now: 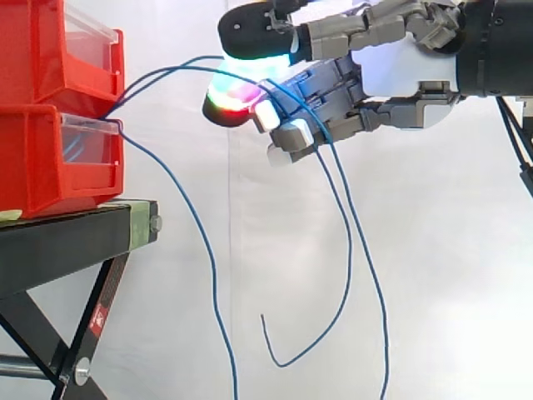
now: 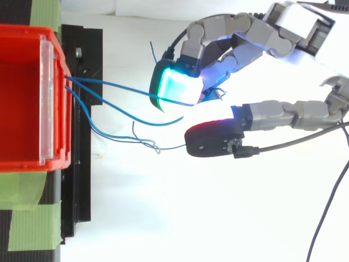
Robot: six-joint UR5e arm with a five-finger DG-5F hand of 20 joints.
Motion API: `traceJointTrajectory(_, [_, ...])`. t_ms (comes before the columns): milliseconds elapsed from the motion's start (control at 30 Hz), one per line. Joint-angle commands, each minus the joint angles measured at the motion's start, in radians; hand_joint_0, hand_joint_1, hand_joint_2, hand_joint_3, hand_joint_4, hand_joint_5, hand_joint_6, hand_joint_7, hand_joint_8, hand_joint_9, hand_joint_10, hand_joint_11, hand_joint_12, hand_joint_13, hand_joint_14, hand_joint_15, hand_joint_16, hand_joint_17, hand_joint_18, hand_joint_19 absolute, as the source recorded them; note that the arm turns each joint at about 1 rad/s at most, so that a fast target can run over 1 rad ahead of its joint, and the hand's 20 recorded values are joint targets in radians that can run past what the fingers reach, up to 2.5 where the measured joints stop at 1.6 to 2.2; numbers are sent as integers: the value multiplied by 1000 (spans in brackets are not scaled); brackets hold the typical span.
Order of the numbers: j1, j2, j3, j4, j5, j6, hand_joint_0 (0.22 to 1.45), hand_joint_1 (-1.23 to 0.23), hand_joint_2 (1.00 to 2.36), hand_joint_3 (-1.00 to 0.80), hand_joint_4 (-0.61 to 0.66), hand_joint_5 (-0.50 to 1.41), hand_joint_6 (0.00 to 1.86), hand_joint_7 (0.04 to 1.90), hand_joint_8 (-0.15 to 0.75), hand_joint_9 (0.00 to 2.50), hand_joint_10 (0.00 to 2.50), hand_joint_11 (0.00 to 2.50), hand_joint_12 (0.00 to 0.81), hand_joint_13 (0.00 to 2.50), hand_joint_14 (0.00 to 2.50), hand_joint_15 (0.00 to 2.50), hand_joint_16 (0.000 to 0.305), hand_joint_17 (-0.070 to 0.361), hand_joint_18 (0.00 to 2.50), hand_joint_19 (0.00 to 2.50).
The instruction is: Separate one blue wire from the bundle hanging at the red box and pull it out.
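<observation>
Side view: stacked red bins (image 1: 50,108) fill the upper left on a black stand (image 1: 67,242). At upper right, the hand (image 1: 391,67) curls its fingers around blue wires (image 1: 349,250) that run from the bins and drape toward the bottom. Another strand (image 1: 214,292) hangs loose at lower left.

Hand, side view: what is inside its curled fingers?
There, blue wires run from the red boxes through the curled fingers of the hand, then hang down. How many are truly pinched is hidden by the pads.
</observation>
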Motion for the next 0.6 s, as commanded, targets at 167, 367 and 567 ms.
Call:
traceJointTrajectory(167, [0, 0, 0, 0, -2, 1, 616, -794, 1033, 33, 192, -197, 854, 1292, 334, 856, 21, 1047, 382, 1015, 19, 1450, 51, 115, 559, 695])
traceJointTrajectory(367, [0, 0, 0, -3, 0, 1, 639, -849, 1032, 62, 218, -227, 850, 1288, 323, 770, 20, 1021, 378, 960, 21, 1440, 53, 119, 519, 677])
traceJointTrajectory(567, [0, 0, 0, 0, 0, 1, 664, -920, 1032, -18, 214, -253, 846, 1283, 305, 660, 21, 993, 386, 888, 22, 1431, 55, 123, 500, 630])
